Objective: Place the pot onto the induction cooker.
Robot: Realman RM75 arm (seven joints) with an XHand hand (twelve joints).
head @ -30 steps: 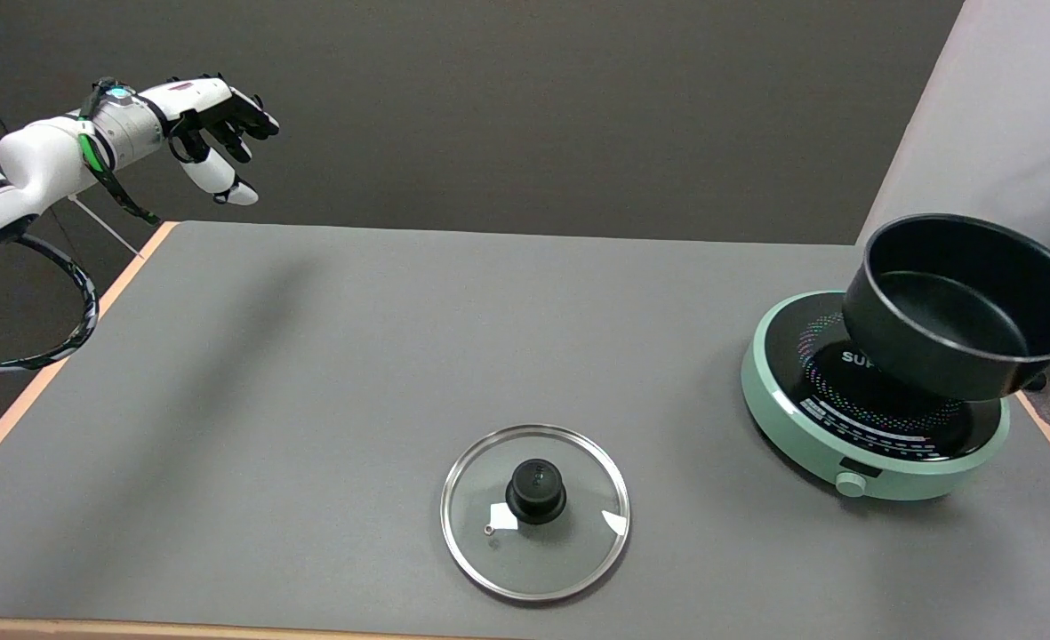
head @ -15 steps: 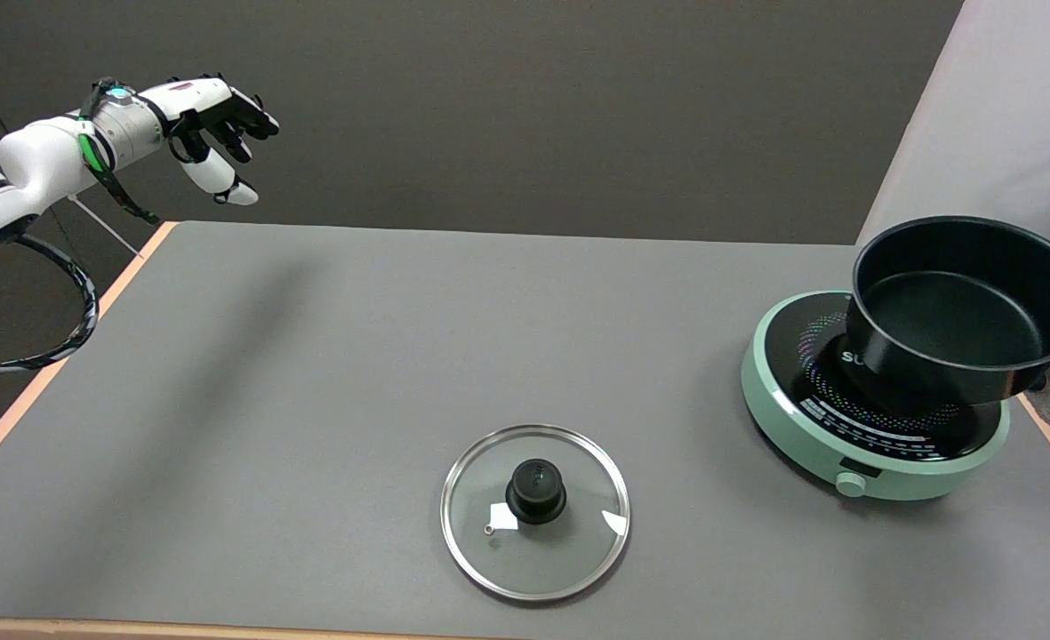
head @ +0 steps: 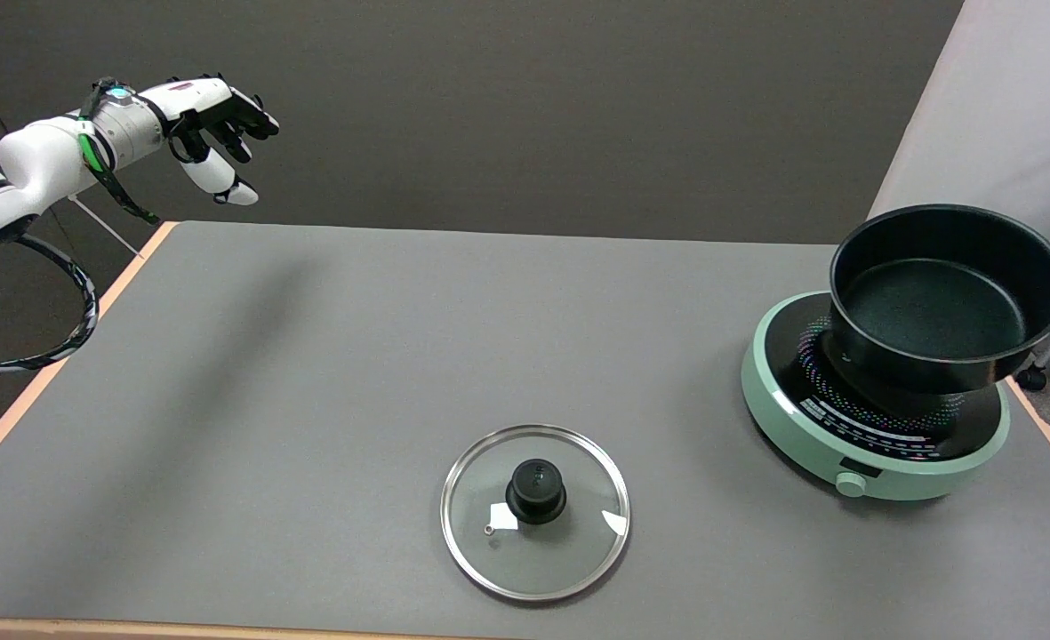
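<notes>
Shifted left, one pot (head: 933, 320) sits over one induction cooker (head: 791, 427); one lid (head: 535, 511); fingers unseen.

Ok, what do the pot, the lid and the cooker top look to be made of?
Pot: dark, matte, likely nonstick-coated metal; no glare inside.
Lid: clear glass, since the table shows through, with a shiny metal rim and a black knob, probably plastic.
Induction cooker: glossy black top, likely glass, in a mint-green, seemingly plastic body.
</notes>
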